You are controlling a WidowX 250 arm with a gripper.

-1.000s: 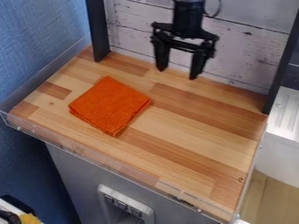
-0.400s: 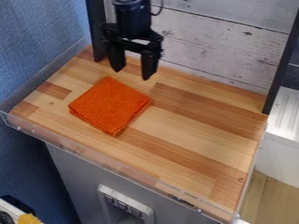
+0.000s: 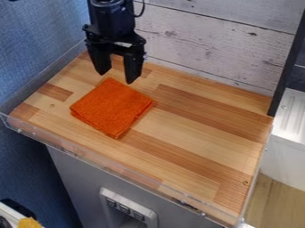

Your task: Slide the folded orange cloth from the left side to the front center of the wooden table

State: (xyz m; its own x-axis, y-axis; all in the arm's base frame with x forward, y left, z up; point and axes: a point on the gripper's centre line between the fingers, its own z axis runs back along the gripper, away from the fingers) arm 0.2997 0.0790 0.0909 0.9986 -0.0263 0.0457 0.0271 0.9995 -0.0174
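1 orange cloth [image 3: 111, 108] is lying folded on the wooden surface [image 3: 202, 142], keeping its place while the gripper [image 3: 117, 78] is shifting across from the middle of the back toward the view's left. The 2 fingers [image 3: 133, 69] are hanging released and spread apart, pointing down near the cloth's far corner and holding nothing. That shift is bringing them close to the cloth, so the work is seemingly still in its approach stage; they are not touching the corner.
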